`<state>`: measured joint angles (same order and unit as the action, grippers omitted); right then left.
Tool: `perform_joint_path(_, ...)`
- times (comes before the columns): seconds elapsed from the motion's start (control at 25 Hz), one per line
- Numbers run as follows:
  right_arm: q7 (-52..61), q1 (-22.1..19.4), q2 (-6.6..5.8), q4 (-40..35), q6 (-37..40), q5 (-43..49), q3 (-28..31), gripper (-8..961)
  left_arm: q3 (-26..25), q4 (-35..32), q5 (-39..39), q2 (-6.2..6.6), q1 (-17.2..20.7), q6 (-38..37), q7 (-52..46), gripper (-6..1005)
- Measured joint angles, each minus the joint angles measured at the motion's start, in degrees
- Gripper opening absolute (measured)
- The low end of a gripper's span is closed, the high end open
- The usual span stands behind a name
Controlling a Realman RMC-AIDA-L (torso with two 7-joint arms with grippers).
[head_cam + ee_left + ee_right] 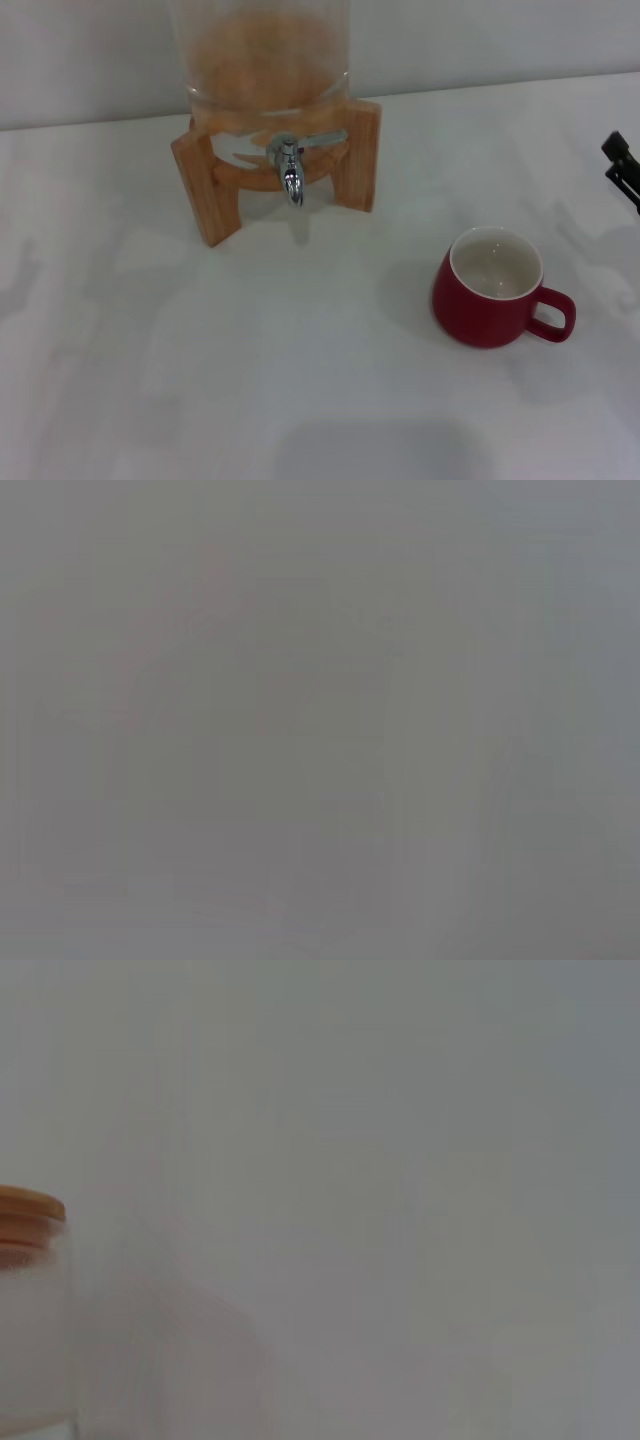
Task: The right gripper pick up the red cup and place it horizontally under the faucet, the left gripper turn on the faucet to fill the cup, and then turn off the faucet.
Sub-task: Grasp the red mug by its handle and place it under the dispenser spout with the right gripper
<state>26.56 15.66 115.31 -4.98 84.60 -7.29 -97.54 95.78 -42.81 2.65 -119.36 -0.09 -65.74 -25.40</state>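
Nearest the robot in the head view is bare white table. A bit farther, on the robot's right, the red cup stands upright on the tabletop, mouth up, glossy white inside showing, loop handle pointing to the robot's right. Nothing touches it. Farther right, at the frame edge, a small black piece of the right gripper pokes in above the table, well apart from the cup and a little beyond it; only that tip shows, so can't tell if the fingers are spread or closed. Farther back, left of centre, the wooden stand sits on the table w/ the glass dispenser resting in it, orange-tinted through the glass. The faucet sticks out of the dispenser's front between the stand's legs, chrome spout pointing down, flat lever angled toward the robot's right. Cup is well apart from the spout, not under it. Behind it all is a pale wall. Left gripper isn't seen in any view; the left wrist view is a flat grey haze. Right wrist view shows mostly pale wall, plus what is probably the dispenser's wooden lid over clear glass at one edge.
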Motion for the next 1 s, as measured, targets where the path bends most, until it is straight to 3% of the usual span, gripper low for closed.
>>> perform_joint_path(0.56,2.09,-1.46,-0.31,5.59,3.11,1.30,-0.22,856,-0.78,0.01,-0.13,-0.02,-0.40,0.22,2.89,880)
perform_joint_path(1.0,2.24,-6.46,-0.66,5.68,7.82,3.69,-0.80,856,-0.77,0.27,-0.10,0.00,-0.53,0.40,3.79,879)
